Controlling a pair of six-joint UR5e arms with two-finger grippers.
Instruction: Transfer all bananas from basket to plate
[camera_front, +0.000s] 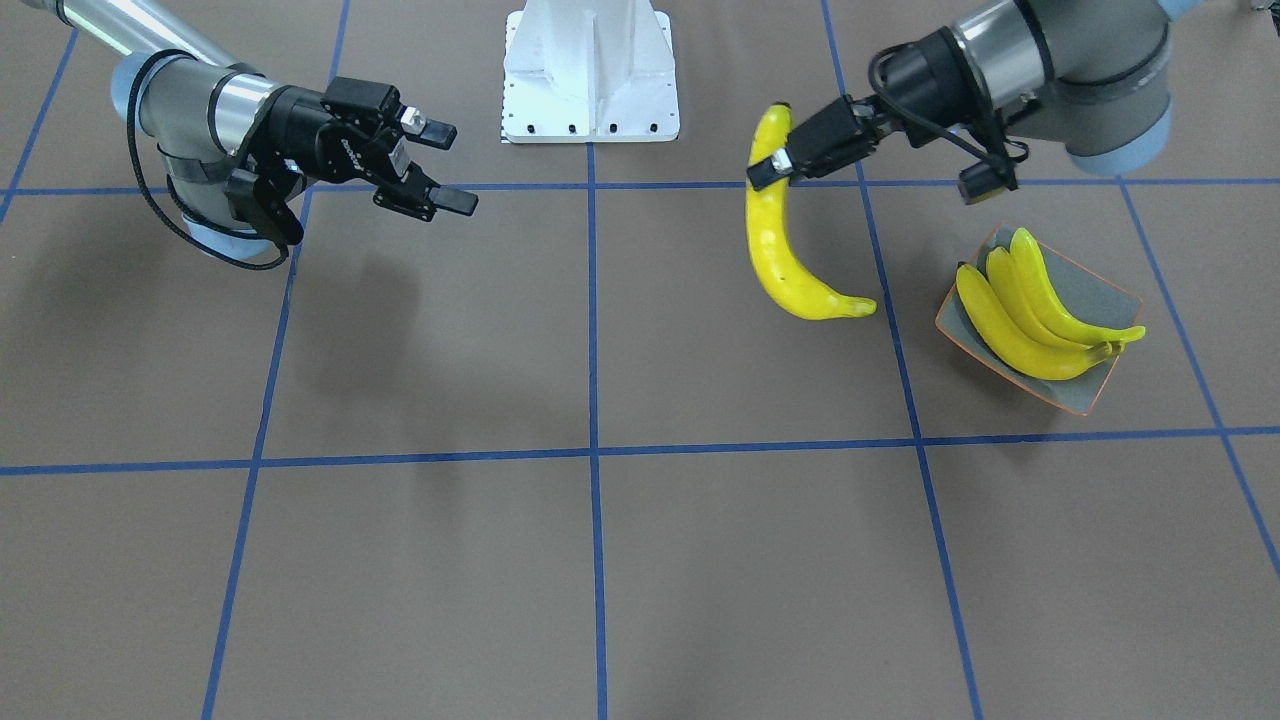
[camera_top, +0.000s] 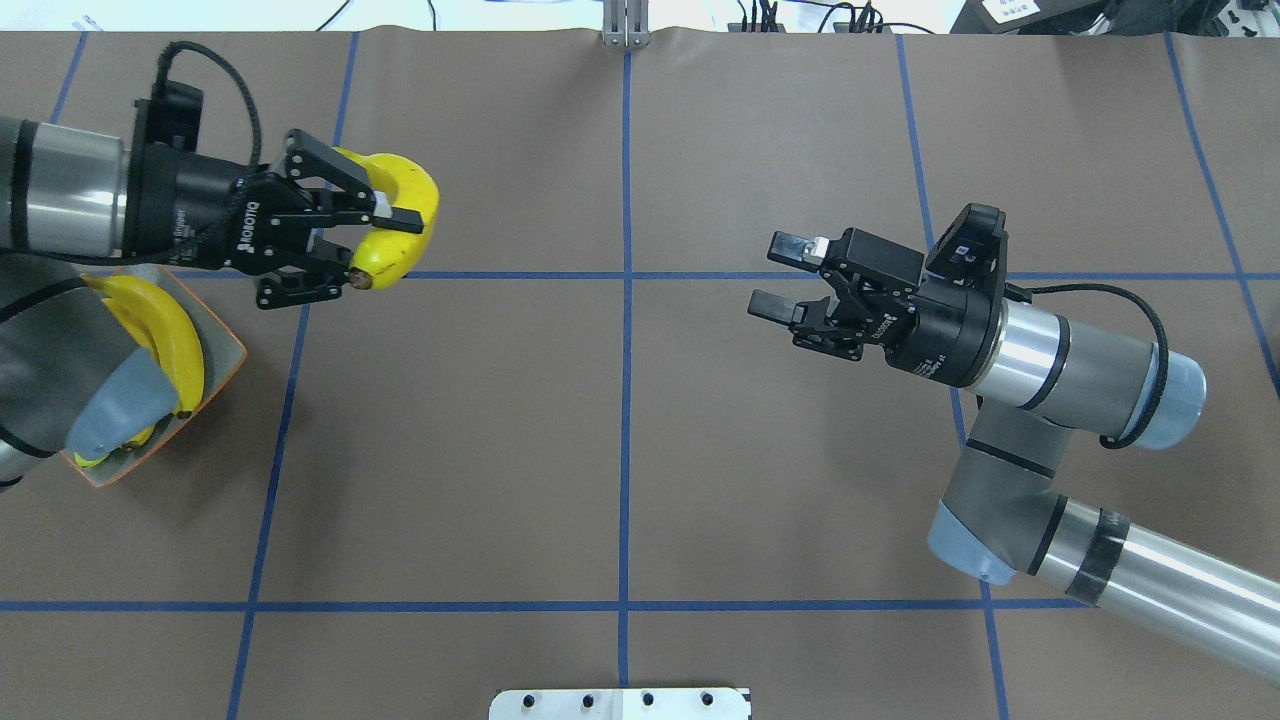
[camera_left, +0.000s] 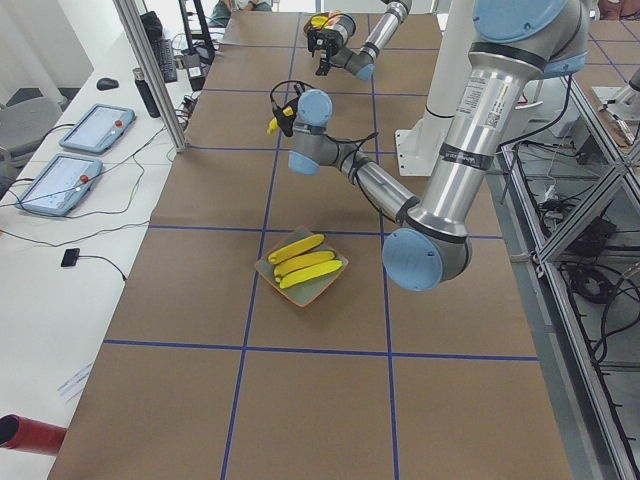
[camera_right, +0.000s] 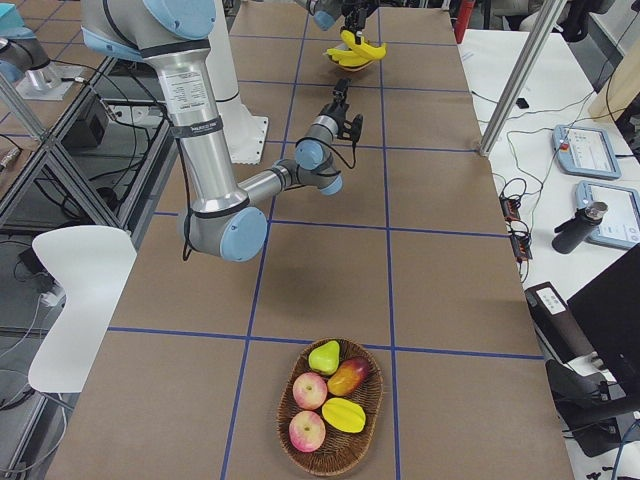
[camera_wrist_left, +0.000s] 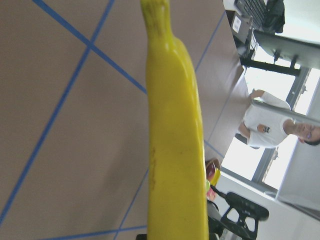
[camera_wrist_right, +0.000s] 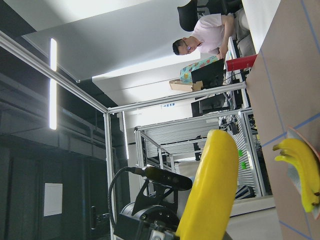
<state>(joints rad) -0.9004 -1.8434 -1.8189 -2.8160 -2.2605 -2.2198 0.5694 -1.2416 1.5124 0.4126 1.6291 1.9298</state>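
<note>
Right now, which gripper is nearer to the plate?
Left. The left gripper holds a banana near the plate; the right gripper hangs open far across the table.

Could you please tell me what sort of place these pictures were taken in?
Most likely a robotics lab: a left arm and right arm work over a table taped in a blue grid, and teach pendants lie on a side bench.

Robotics lab: taped-grid table (camera_front: 430, 340), teach pendants (camera_left: 96, 127), aluminium framing (camera_left: 152, 75)
</note>
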